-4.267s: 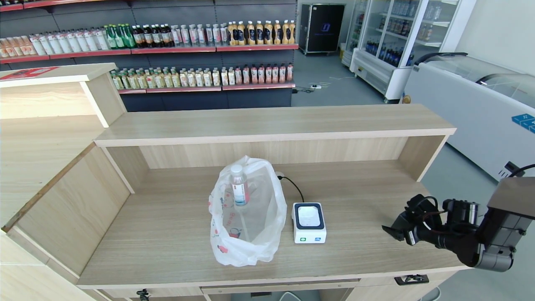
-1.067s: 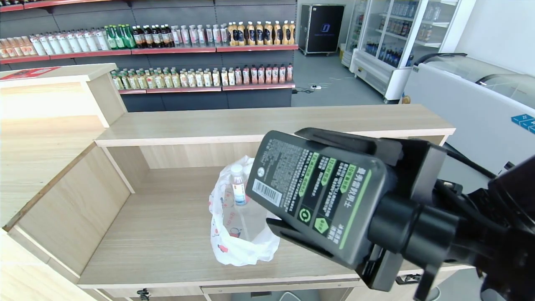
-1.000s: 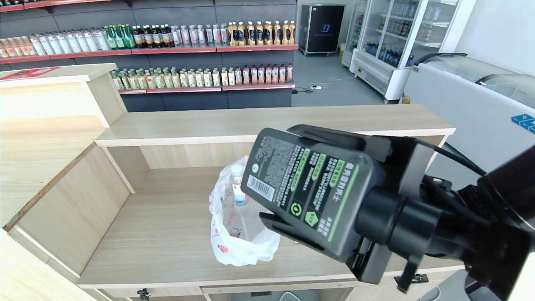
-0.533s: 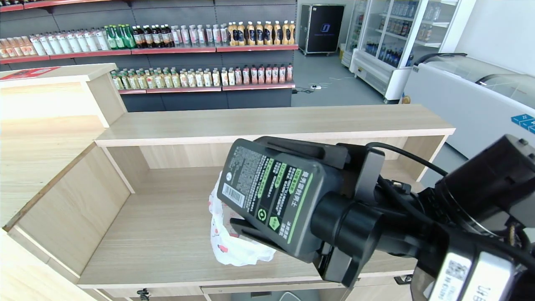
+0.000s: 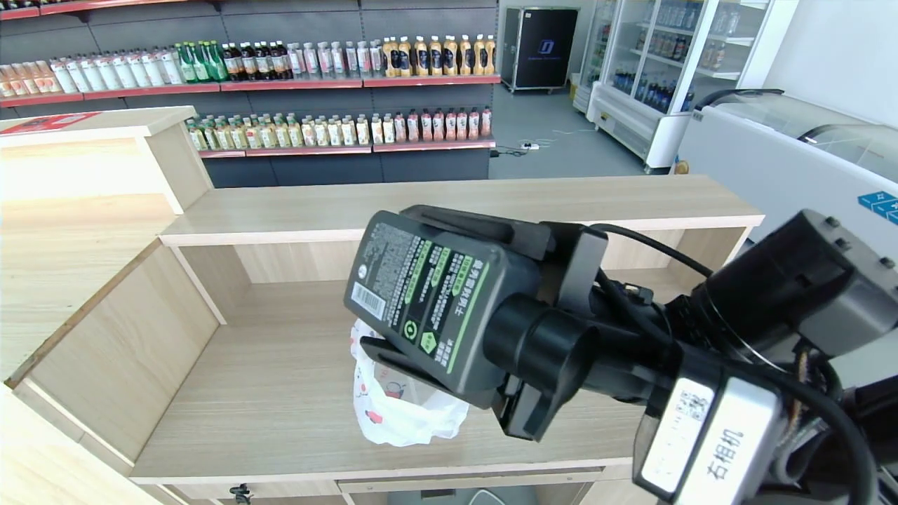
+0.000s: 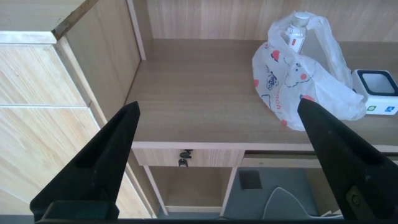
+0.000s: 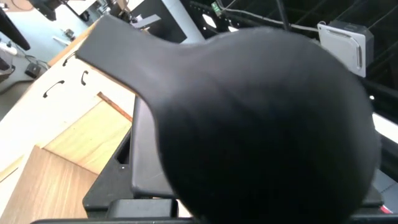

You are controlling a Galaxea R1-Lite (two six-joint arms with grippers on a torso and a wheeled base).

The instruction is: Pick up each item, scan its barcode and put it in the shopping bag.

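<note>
Above the middle of the table (image 5: 266,393), the right gripper (image 5: 387,277) holds a dark grey pack (image 5: 428,308) in the air, one finger pressed against its far edge and one against its near edge. The pack's printed back faces the head camera. It carries a white barcode (image 5: 368,301) near the left corner, blocks of fine white print too small to make out, green-edged panels with white characters, one round and one five-sided green mark and a green stripe along its right edge. In that view the pack covers the upper part of the white shopping bag (image 5: 393,414), which stands on the table with red and dark cartoon prints on its side.

The left wrist camera sees the shopping bag (image 6: 292,87) whole. A clear bottle (image 6: 297,28) with a white cap and a red-and-white label stands inside it, its neck sticking out of the open mouth. Just right of the bag sits a white scanner (image 6: 378,87) with a dark-framed window. The left gripper (image 6: 217,143) hangs near the table's near edge with its fingers spread wide and nothing between them.

From the right wrist camera the pack (image 7: 261,118) is a dark rounded mass close to the lens, with no print visible.

Shelves of bottled drinks (image 5: 280,63) line the far wall.
</note>
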